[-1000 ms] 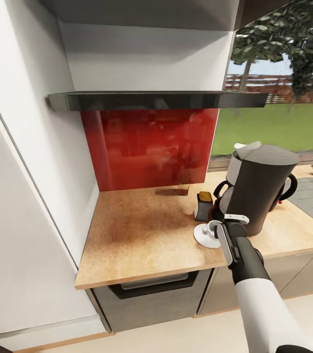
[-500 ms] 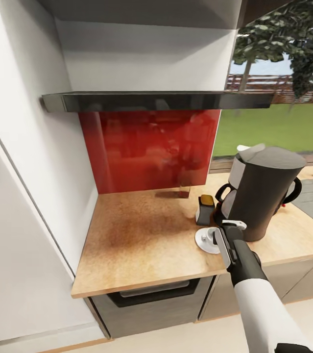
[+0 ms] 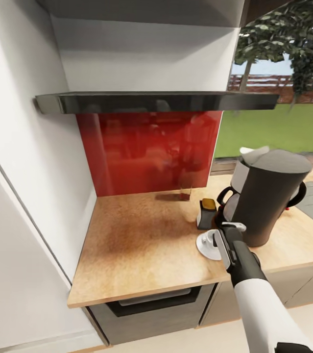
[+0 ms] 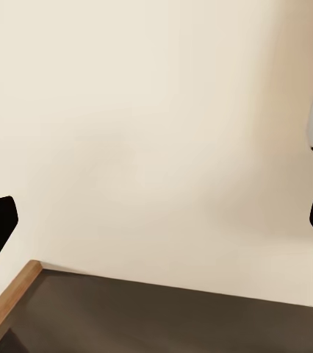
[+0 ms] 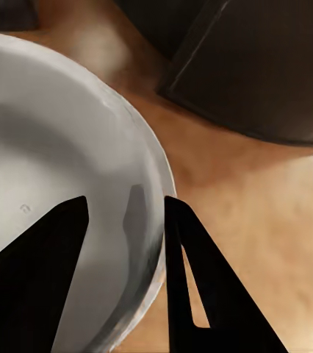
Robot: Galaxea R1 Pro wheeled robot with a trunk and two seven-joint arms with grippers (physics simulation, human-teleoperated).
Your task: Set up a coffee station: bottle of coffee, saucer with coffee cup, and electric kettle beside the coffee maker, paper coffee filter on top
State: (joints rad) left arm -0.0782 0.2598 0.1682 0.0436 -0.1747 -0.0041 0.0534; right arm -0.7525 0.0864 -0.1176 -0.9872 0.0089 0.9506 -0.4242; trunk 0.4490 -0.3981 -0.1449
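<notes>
Right gripper (image 3: 218,239) is staying low at centre-right, fingers apart around coffee cup (image 3: 208,239) on saucer (image 3: 201,247) beside coffee maker (image 3: 269,196); camera shifting, cup apparently placed.

On the countertop (image 3: 141,245), the saucer (image 3: 204,246) carries the coffee cup (image 3: 209,239), just left of the coffee maker (image 3: 269,196); the bottle of coffee (image 3: 206,214) stands behind the saucer, the kitchen shelf (image 3: 151,102) overhead.
</notes>
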